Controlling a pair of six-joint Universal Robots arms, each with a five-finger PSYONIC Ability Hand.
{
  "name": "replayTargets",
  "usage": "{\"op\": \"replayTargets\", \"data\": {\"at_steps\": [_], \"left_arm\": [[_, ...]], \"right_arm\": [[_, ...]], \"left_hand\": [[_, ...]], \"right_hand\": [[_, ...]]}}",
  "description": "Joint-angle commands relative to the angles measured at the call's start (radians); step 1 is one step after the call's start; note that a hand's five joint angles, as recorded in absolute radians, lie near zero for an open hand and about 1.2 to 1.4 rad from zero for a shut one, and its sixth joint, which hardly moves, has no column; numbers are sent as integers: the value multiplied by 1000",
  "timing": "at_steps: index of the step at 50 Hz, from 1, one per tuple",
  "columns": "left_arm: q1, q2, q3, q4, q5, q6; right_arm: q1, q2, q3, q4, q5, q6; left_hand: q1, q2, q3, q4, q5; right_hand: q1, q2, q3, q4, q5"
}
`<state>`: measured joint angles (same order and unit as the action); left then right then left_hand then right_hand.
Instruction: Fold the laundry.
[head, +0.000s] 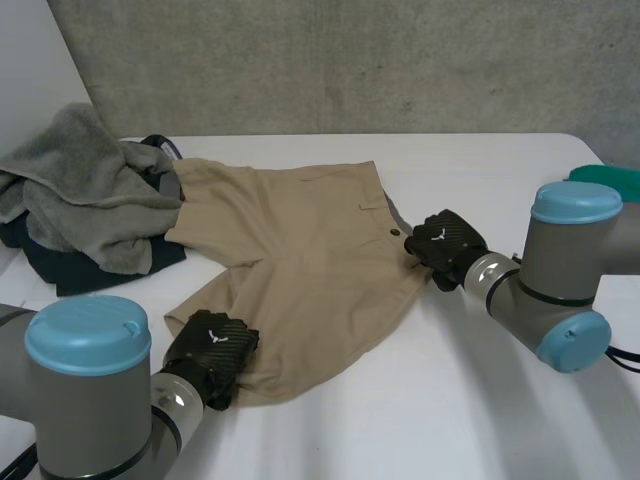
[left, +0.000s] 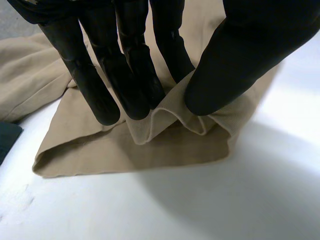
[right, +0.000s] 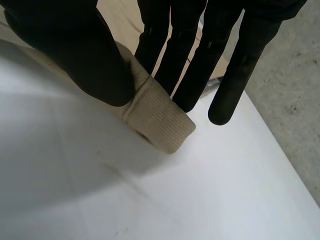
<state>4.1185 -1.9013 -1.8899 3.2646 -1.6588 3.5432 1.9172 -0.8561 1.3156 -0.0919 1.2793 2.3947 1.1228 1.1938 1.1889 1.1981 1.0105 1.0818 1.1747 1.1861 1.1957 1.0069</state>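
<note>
Tan shorts (head: 300, 260) are lying flat mid-table (head: 480, 400). Left hand (head: 210, 355) is pinching a leg hem btwn thumb & fingers (left: 135, 95), toward the table's near left corner. Right hand (head: 445, 248) is clamping the waistband corner the same way. Step: prob. gripping for the first fold. Next move is calling for both hands lifting together and carrying that edge across w/o slipping.

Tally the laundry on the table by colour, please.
Tan: 1, the shorts
Grey: 1, the towel
Dark blue: 1, the garment under the towel
Total: 3 pieces that I can tell apart
</note>
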Motion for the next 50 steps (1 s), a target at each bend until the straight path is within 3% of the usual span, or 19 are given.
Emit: {"op": "replayTargets", "data": {"at_steps": [1, 9, 15, 18, 25, 32, 39, 46, 47, 48, 50], "left_arm": [[5, 93, -44, -78, 56, -37], [38, 261, -86, -369, 163, 23], [52, 311, -66, -519, 241, 45], [68, 303, -22, -484, 249, 45], [117, 107, 179, -177, 180, 48], [140, -165, 538, 108, 80, 40], [135, -445, 953, 86, 57, 36], [120, -651, 1196, 75, 74, 45], [120, -686, 1234, 90, 79, 46], [120, -702, 1252, 101, 82, 46], [120, -719, 1272, 125, 93, 40]], "right_arm": [[-24, -148, 91, 239, 49, -46], [-112, -440, 341, 716, 55, -282], [-145, -551, 401, 729, -35, -368], [-156, -515, 367, 716, -55, -342], [-119, -348, 136, 545, -11, -31], [-83, -180, -70, 319, 124, 167], [-53, -14, -218, 86, 224, 216], [-30, 104, -305, -130, 299, 218], [-23, 133, -320, -185, 317, 213], [-20, 144, -325, -204, 324, 212], [-12, 163, -335, -236, 345, 199]], "left_hand": [[273, 202, 207, 198, 211], [273, 202, 207, 198, 211], [273, 202, 207, 198, 211], [273, 202, 207, 198, 211], [273, 202, 207, 198, 211], [273, 202, 207, 198, 211], [273, 202, 207, 198, 211], [273, 202, 207, 198, 211], [273, 202, 207, 198, 211], [265, 194, 199, 190, 203], [-275, -346, -341, -351, -337]], "right_hand": [[314, 222, 210, 201, 215], [314, 222, 210, 201, 215], [314, 222, 210, 201, 215], [314, 222, 210, 201, 215], [314, 222, 210, 201, 215], [314, 222, 210, 201, 215], [314, 222, 210, 201, 215], [314, 221, 210, 200, 214], [-229, -322, -334, -343, -329], [-459, -552, -563, -573, -558], [-907, -1000, -1012, -1021, -1007]]}}
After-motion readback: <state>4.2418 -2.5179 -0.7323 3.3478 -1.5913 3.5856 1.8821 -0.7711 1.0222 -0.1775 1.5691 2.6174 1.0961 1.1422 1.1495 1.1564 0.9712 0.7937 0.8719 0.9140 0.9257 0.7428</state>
